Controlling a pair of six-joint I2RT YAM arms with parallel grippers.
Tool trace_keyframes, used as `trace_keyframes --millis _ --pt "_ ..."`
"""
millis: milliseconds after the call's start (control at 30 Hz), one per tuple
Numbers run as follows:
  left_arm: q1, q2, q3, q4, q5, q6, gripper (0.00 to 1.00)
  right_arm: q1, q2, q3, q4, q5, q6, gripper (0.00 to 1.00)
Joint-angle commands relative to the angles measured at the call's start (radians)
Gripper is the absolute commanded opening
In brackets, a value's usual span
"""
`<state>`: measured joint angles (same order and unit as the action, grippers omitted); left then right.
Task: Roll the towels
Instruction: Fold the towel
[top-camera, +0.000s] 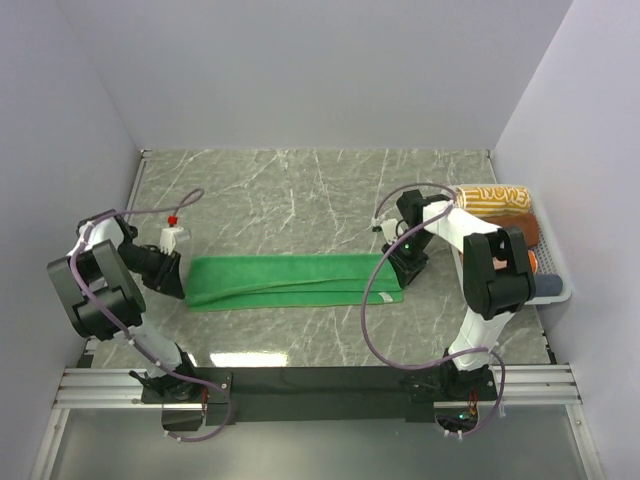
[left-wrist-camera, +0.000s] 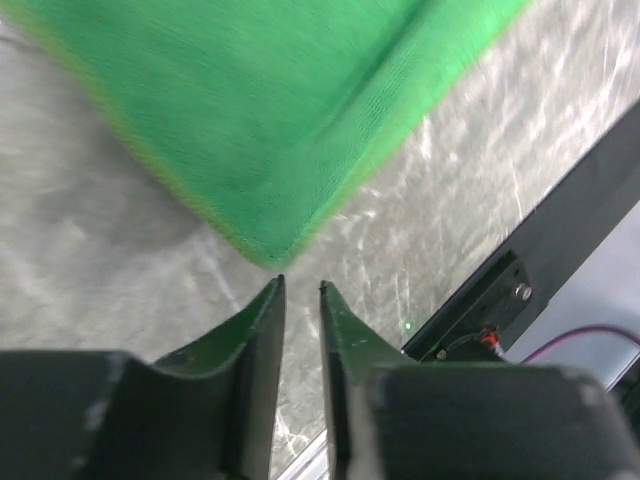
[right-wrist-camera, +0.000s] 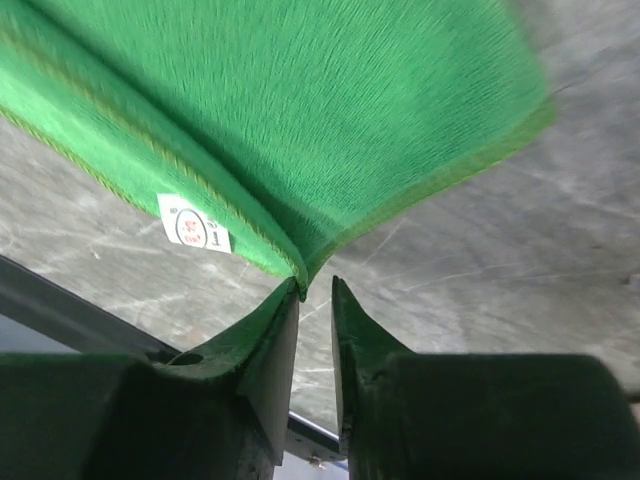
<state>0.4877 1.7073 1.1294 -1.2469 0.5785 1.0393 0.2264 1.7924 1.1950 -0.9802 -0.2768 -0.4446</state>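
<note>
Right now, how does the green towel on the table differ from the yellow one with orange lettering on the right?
The green towel lies flat on the table, folded into a long strip; the lettered towel is rolled into a cylinder. The green towel is plain; the lettered towel is yellow with orange writing. The green towel lies in the open, the lettered towel in a white basket. Both look like soft cloth.
</note>
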Motion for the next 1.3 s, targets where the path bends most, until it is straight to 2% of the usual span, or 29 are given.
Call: trace_keyframes --millis 0,100,200,300,433,533,667,700,733,800,933,1167,1200,1267 --pt "0.005 -0.070 -0.059 -0.026 0.001 0.125 0.28 -0.001 -0.073 -0.035 -0.006 0.004 -0.072 0.29" --pt "0.006 -0.116 -0.111 -0.049 -0.037 0.208 0.33 -0.001 -0.129 -0.077 -0.020 0.020 -0.138 0.36" --pt "0.005 -0.173 -0.134 -0.057 -0.037 0.257 0.36 -0.001 -0.175 -0.091 -0.044 0.014 -0.174 0.36" --pt "0.002 -0.204 -0.108 -0.028 0.013 0.213 0.41 0.002 -0.183 -0.049 -0.031 -0.016 -0.137 0.35" --pt "-0.078 -0.205 -0.082 -0.007 0.081 0.133 0.55 0.030 -0.139 0.060 0.014 -0.022 -0.026 0.33" --pt "-0.151 -0.244 -0.114 0.067 0.077 0.062 0.57 0.082 -0.076 0.106 0.031 0.017 -0.003 0.28" --pt "-0.234 -0.261 -0.146 0.139 0.084 0.012 0.57 0.122 -0.005 0.132 0.051 0.031 0.006 0.30" --pt "-0.250 -0.262 -0.152 0.158 0.090 0.002 0.59 0.135 0.004 0.132 0.055 0.039 0.006 0.31" --pt "-0.277 -0.273 -0.164 0.173 0.099 -0.011 0.66 0.140 0.010 0.130 0.058 0.044 0.001 0.31" --pt "-0.307 -0.294 -0.190 0.210 0.109 -0.018 0.69 0.152 0.025 0.120 0.067 0.042 -0.008 0.33" --pt "-0.414 -0.368 -0.285 0.380 0.081 -0.056 0.67 0.160 0.064 0.124 0.060 0.030 -0.022 0.33" --pt "-0.514 -0.319 -0.283 0.432 0.069 -0.099 0.66 0.162 0.108 0.143 0.031 0.014 -0.048 0.32" --pt "-0.521 -0.313 -0.278 0.434 0.072 -0.102 0.66 0.162 0.110 0.144 0.028 0.013 -0.049 0.31" --pt "-0.534 -0.307 -0.278 0.446 0.070 -0.108 0.65 0.163 0.110 0.149 0.023 0.007 -0.052 0.22"
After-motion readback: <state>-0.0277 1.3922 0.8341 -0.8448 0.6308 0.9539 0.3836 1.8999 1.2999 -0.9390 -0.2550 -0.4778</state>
